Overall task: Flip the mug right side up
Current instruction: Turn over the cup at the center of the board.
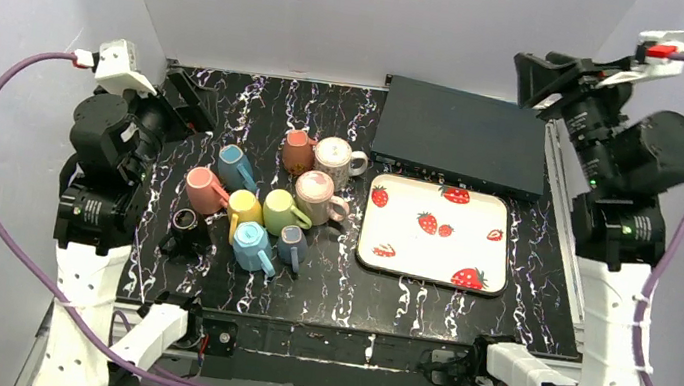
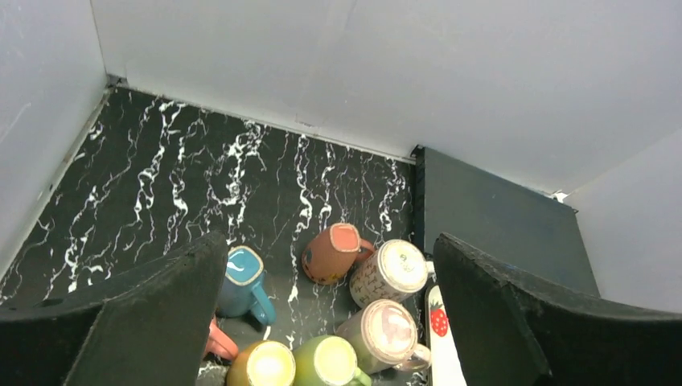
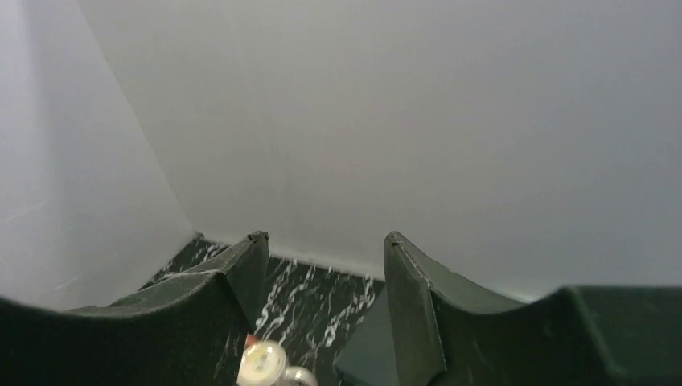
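Left end effector (image 2: 329,241) hangs wide released above the group of mugs, so I can choose a target. Right end effector (image 3: 325,240) is parted and empty, raised aside. I judge the brown mug (image 1: 298,152) stands bottom-up on the worktop (image 1: 259,106), beside the white mug (image 1: 335,157).

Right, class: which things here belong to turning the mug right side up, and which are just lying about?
Part of the job:
- mugs, clustered together; which one is upside down is hard to tell
- left gripper, open
- right gripper, open

Lying about:
- strawberry tray
- black box
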Robot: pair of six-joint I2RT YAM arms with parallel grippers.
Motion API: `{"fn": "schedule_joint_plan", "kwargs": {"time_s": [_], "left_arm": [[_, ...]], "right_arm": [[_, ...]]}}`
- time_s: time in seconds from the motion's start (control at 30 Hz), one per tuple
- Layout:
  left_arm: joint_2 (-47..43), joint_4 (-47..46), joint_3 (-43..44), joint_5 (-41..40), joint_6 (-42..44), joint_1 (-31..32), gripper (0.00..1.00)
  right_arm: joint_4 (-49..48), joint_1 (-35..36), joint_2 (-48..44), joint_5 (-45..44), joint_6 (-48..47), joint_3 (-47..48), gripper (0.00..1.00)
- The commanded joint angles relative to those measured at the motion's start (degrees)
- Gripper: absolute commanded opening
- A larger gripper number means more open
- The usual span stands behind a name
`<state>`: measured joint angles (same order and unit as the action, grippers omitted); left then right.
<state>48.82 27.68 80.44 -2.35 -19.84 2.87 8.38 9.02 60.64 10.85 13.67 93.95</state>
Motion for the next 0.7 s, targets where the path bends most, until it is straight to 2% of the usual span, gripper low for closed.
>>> {"fn": "schedule_joint_plan", "kwargs": {"time_s": [0.0, 0.13, 0.23, 0.4, 0.53, 0.6, 0.67], "left_arm": [[-0.7, 1.4, -1.9, -1.2, -1.4, -0.3, 0.98], [-1.4, 1.8, -5.1, 0.8, -0.5, -0.3, 0.98], [-0.6, 2.0, -6.5, 2.1, -1.0, -0.3, 0.98], [2.3, 1.6, -7.2, 12.3, 2.6, -0.3, 0.98], [7.2, 7.6, -5.5, 11.0, -0.2, -0.3, 0.93], [9.0, 8.9, -6.2, 11.6, -1.6, -0.3, 0.88], [9.7, 9.4, -8.0, 10.9, -3.8, -0.3, 0.87]], "right_arm": [[5.5, -0.2, 0.7, -5.3, 5.6, -2.7, 0.64], [9.9, -0.2, 1.0, -9.1, 7.9, -5.5, 0.74], [12.4, -0.2, 1.4, -10.2, 9.2, -7.8, 0.76], [14.5, -0.2, 1.7, -10.6, 9.7, -11.2, 0.78], [17.0, -0.2, 2.2, -10.0, 6.5, -12.5, 0.79], [19.0, -0.2, 2.7, -9.7, 5.4, -12.6, 0.8], [20.3, -0.2, 2.9, -9.9, 5.1, -13.5, 0.81]]}}
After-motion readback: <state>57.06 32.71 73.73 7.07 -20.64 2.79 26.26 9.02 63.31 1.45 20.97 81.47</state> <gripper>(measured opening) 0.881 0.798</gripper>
